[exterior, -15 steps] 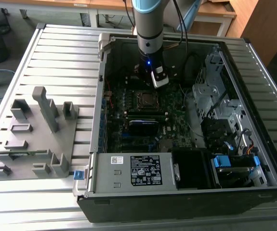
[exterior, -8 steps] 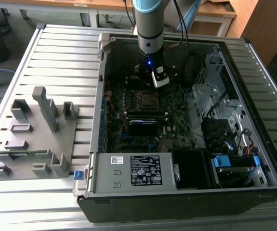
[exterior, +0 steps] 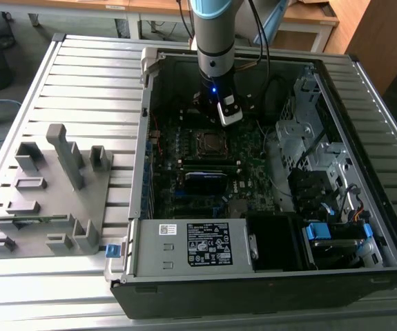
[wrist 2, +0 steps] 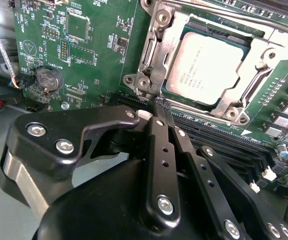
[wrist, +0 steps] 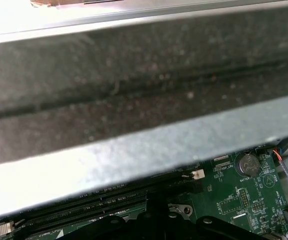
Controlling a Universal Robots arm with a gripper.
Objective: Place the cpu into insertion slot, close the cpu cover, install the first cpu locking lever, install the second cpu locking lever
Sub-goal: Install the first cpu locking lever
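Observation:
The cpu (wrist 2: 206, 67) lies flat in the insertion slot (exterior: 199, 142), its dull silver top showing through the square cut-out of the cpu cover (wrist 2: 159, 42). The cover is folded down flat around the chip. A thin metal locking lever (wrist 2: 234, 12) runs along one edge of the socket. My gripper (wrist 2: 156, 106) has its black fingers (wrist 2: 156, 150) pressed together with nothing between them, the tips just off the socket's corner beside the memory slots. In the exterior view the gripper (exterior: 220, 124) hangs just behind the socket inside the open case.
The socket is on the dark green motherboard (wrist 2: 103, 35), which also carries a coin battery (wrist 2: 47, 79) and long black memory slots (wrist 2: 224, 140). A grey case wall (wrist: 133, 100) stands close to the wrist. Drive cages and cables (exterior: 308, 138) crowd the exterior view's right. A grey fixture (exterior: 53, 193) stands outside the case.

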